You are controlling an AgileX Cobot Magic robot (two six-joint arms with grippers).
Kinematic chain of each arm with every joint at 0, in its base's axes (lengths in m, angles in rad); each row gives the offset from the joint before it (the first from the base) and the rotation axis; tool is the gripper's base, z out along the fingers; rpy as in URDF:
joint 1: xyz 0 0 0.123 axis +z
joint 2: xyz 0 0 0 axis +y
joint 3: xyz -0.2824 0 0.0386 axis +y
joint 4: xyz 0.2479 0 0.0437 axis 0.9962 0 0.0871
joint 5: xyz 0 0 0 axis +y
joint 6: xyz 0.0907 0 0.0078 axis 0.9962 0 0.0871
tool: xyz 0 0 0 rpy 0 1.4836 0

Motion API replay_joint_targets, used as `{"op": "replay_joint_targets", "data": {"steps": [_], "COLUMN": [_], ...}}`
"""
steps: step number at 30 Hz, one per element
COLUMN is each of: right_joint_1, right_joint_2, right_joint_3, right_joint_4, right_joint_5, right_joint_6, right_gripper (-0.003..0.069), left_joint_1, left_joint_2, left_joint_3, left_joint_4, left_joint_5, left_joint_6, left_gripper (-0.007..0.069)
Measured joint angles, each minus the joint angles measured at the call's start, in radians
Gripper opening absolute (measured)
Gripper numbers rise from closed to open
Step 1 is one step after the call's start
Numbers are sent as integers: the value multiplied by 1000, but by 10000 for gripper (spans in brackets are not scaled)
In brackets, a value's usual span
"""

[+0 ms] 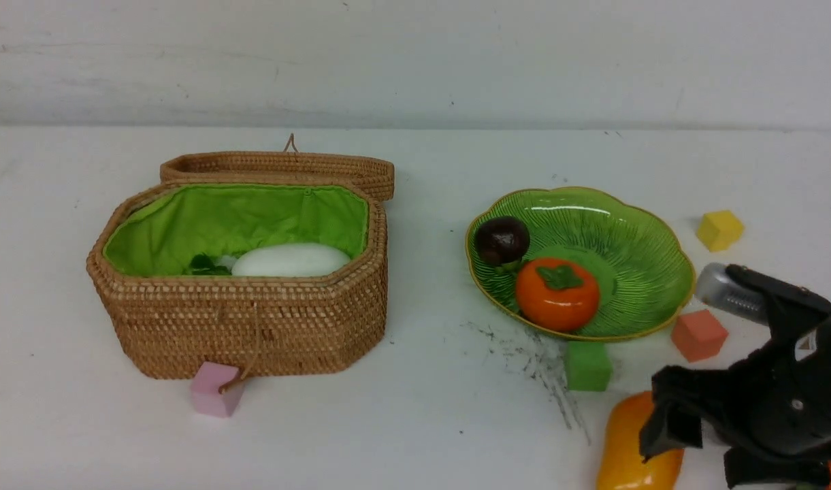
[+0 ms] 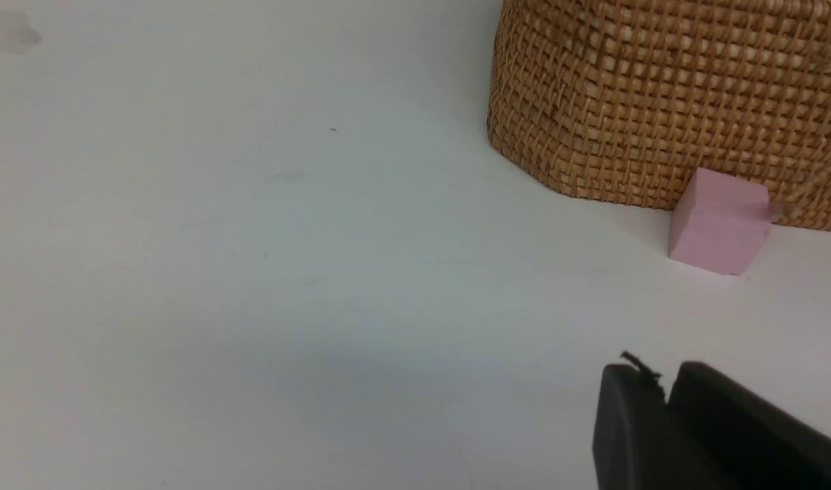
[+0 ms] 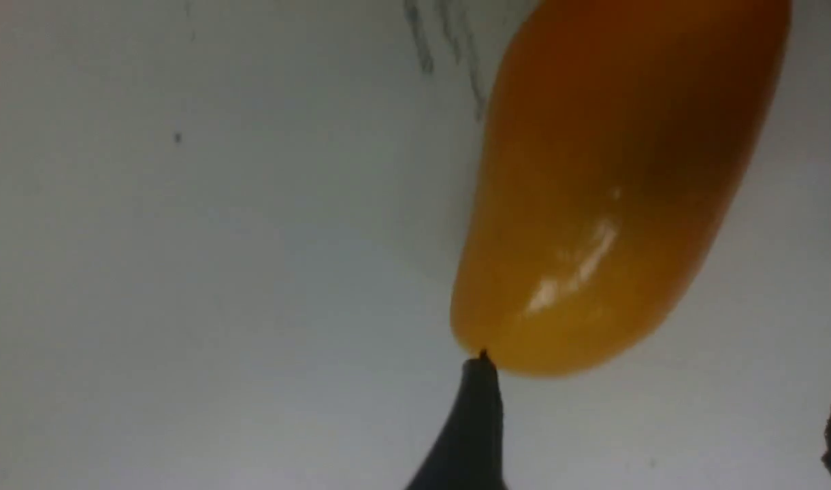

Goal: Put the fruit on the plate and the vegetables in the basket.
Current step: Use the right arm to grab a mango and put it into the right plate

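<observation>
The plate [image 1: 633,224] sits on the right side of the white surface [image 1: 422,422], and the mango [image 1: 626,442] lies at the near right, close to the plate but not in it; this fruit looks like the next one to move. The right end effector [image 3: 660,422] is by the mango with its fingers spread wide and nothing pinched; the fingertips are still above the mango. I think it should go a bit farther along, so the fingers sit on both sides of the fat middle; the mango is shiny and round, so a pinch at the tip may let it slip; then lift it high and set it in the bare right half of the plate.

The basket [image 1: 252,320] stands open on the left, with the white radish [image 1: 292,260] inside. The persimmon [image 1: 557,292] and the mangosteen [image 1: 501,239] fill the left part of the plate. A green cube [image 1: 587,366] sits between the mango and the plate, right at the rim, so the mango must go over it; an orange cube [image 1: 698,335] is just beside the rim too; a yellow cube [image 1: 719,230] is farther right; a pink cube [image 1: 215,389] is by the basket. The left end effector [image 2: 667,408] rests near that pink cube, fingers pressed together, empty.
</observation>
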Motion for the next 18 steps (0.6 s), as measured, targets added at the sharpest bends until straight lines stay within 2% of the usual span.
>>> {"op": "replay_joint_targets", "data": {"steps": [13,18], "right_joint_1": [3,3], "right_joint_2": [239,275], "right_joint_3": [-26,-28], "right_joint_4": [1,-1], "right_joint_5": [-173,-194], "right_joint_6": [26,3], "right_gripper": [617,534], "left_joint_1": [0,0], "left_joint_2": [0,0], "left_joint_3": [0,0], "left_joint_4": [1,1], "left_joint_5": [0,0], "left_joint_6": [0,0], "left_gripper": [92,95]}}
